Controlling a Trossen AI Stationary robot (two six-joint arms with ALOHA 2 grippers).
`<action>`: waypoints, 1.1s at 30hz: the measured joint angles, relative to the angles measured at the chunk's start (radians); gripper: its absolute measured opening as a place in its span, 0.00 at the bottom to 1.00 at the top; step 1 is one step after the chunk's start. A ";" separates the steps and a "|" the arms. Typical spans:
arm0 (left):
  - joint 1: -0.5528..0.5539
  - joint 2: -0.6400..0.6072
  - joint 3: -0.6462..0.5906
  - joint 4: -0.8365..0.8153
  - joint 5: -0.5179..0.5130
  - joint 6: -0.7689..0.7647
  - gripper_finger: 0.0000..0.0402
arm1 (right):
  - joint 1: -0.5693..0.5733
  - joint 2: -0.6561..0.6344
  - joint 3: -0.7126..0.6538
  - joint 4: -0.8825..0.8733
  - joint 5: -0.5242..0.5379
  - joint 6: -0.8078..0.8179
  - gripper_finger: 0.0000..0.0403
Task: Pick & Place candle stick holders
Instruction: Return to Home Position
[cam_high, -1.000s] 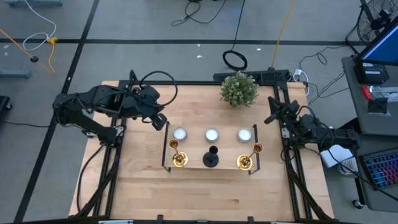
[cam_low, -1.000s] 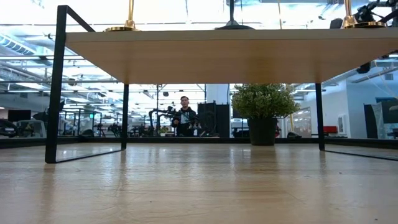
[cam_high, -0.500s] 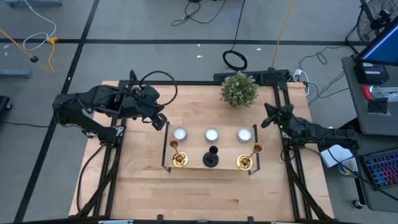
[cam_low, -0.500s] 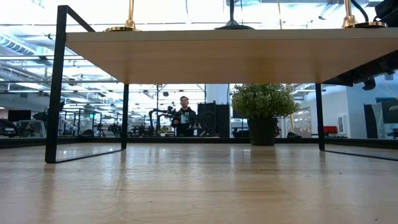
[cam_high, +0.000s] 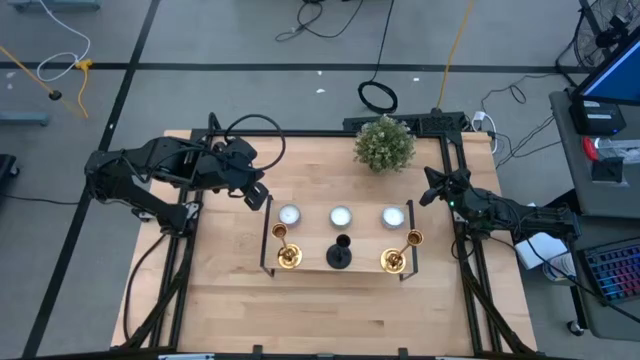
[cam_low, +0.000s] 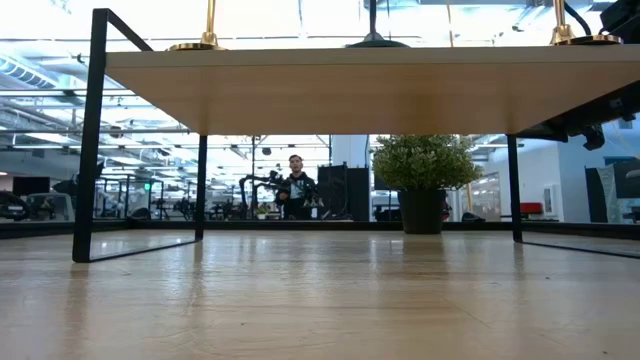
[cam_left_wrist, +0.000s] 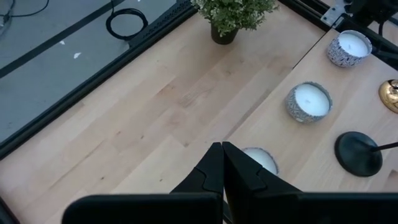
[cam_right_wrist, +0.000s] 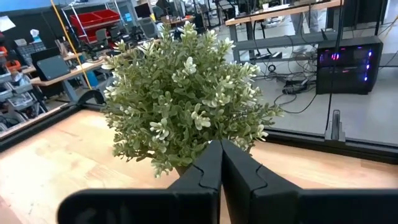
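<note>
retreat tip: draw the right arm, centre right, clear of the shelf and its gold candlestick; left jaws and right jaws are clenched, empty.

Table: pale wood, smooth, visible grain, faint sheen. Stand: light wood top on a thin matt black metal frame. 2 gold candlesticks: polished, mirror-bright metal. Black candlestick: dark, low-gloss base. 3 candles: matt white wax in speckled grey-white jars.
</note>
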 joint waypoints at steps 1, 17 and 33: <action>0.000 0.000 0.000 0.000 -0.002 0.002 0.00 | 0.000 0.000 0.000 0.001 -0.001 -0.002 0.00; -0.039 -0.013 0.000 0.083 0.278 0.072 0.00 | 0.000 0.000 -0.002 0.016 -0.001 -0.005 0.01; -0.382 -0.264 -0.015 0.050 0.164 0.035 0.00 | 0.000 0.000 -0.002 0.016 -0.001 -0.005 0.01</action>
